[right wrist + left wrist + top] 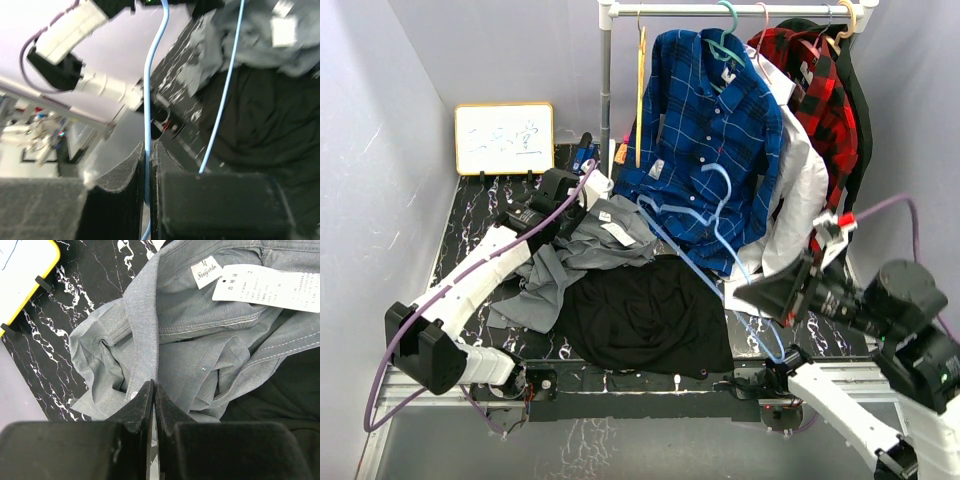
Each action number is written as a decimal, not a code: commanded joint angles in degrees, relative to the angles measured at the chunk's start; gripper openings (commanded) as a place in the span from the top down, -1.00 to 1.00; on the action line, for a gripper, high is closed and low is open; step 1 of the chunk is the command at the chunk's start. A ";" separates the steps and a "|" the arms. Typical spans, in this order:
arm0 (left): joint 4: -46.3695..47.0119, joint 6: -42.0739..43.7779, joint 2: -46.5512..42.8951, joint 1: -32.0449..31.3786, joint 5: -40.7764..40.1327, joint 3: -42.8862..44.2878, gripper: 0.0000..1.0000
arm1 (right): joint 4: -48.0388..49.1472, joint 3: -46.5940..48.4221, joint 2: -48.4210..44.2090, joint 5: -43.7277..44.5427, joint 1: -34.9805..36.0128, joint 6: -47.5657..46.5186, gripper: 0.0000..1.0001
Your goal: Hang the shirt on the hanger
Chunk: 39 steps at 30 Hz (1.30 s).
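Shirt [200,340]: thin, limp, likely light; heaped on worktop [470,215] at 10 o'clock of black cloth [650,315]. Placket edge by collar is pinched in left gripper [154,390]. Hanger [147,100], slim wire at 3 o'clock, is clamped in right gripper [148,150].

The desk [470,215] holds one grey shirt [605,240], one black cloth [650,315], one whiteboard [504,138]. There is one light-blue hanger [147,100] (thin wire).
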 commanded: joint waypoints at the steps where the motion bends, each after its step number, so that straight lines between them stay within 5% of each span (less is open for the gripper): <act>1: -0.60 -0.92 -3.60 -0.12 0.00 -0.07 1.00 | 8.00 -11.88 -11.02 -9.84 -0.16 15.50 1.00; 8: -5.26 -2.19 -6.24 0.02 4.41 3.34 1.00 | 24.76 -27.13 -13.85 -12.54 -0.45 19.51 1.00; 26: -8.39 -2.77 -10.18 1.12 8.07 4.43 1.00 | 55.23 -37.42 3.40 -13.34 -0.30 17.64 1.00; 39: -8.97 -5.16 -10.08 3.32 11.04 8.89 1.00 | 55.57 -32.50 16.55 -8.63 6.66 10.54 1.00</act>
